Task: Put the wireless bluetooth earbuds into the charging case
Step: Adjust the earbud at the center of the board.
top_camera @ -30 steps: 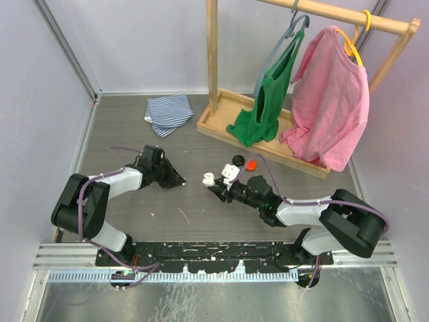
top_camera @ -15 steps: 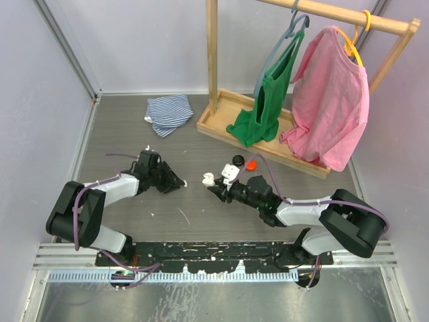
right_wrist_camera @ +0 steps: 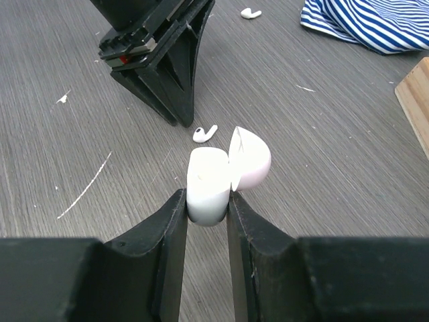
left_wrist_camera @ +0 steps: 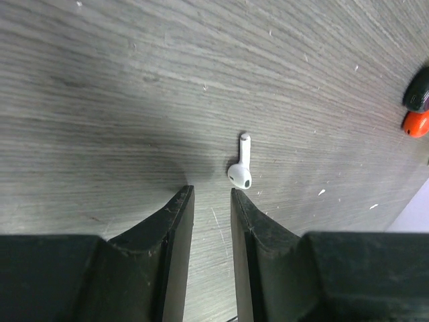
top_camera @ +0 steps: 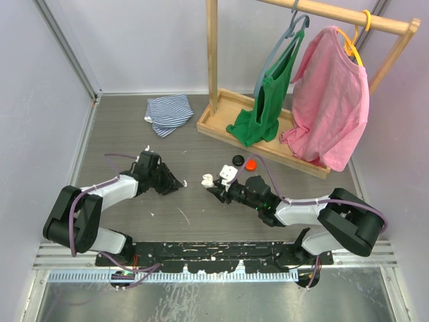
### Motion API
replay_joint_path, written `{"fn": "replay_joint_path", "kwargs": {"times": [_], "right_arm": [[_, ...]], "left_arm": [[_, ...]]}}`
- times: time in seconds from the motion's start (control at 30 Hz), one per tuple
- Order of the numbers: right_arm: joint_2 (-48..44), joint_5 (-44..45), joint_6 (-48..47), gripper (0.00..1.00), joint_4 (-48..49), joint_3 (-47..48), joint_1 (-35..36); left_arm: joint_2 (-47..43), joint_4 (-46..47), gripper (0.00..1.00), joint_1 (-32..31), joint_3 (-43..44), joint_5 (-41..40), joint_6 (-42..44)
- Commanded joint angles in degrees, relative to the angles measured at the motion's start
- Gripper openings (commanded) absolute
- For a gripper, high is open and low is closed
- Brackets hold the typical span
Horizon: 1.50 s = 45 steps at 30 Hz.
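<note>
Left fingers (left_wrist_camera: 175, 235) are down low over the tabletop (left_wrist_camera: 100, 80), parted just a sliver with nothing between them. A white earbud (left_wrist_camera: 241, 168) lies flat just beyond their tips, untouched. On the other side, the right fingers (right_wrist_camera: 171, 235) pinch the white charging case (right_wrist_camera: 209, 181), lid flipped open, near that earbud. A second earbud (right_wrist_camera: 251, 13) lies well off by the striped cloth (right_wrist_camera: 375, 23).

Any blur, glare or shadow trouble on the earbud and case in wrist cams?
Left wrist: white earbud sharp, no glare, a soft shadow on the table beside it. Right wrist: charging case crisp, evenly lit.
</note>
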Motion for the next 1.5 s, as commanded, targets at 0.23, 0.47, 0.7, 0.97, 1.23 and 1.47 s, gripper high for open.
{"fn": "replay_joint_path", "kwargs": {"times": [0.23, 0.47, 0.7, 0.97, 1.23, 1.47], "right_arm": [[0.45, -0.10, -1.22, 0.01, 1.20, 2.66, 0.54], [0.54, -0.01, -1.39, 0.01, 0.98, 2.77, 0.70], [0.48, 0.17, -1.68, 0.01, 0.75, 2.77, 0.73], [0.54, 0.07, -1.75, 0.01, 0.60, 2.86, 0.90], [0.54, -0.10, -1.79, 0.01, 0.50, 2.95, 0.93], [0.27, -0.05, -1.83, 0.01, 0.23, 2.91, 0.99]], "left_arm": [[-0.58, -4.69, 0.26, -3.25, 5.80, -4.84, 1.51], [3.07, -4.20, 0.28, -4.54, 8.26, -5.37, 1.57], [5.36, -4.80, 0.22, -4.96, 9.00, -6.12, 1.25], [3.94, -1.86, 0.14, -3.68, 4.08, -5.45, -1.84], [0.82, 8.06, 0.11, 0.31, -4.04, 1.80, -8.38], [-3.08, 10.59, 0.18, 3.25, -10.08, 2.78, -14.82]]}}
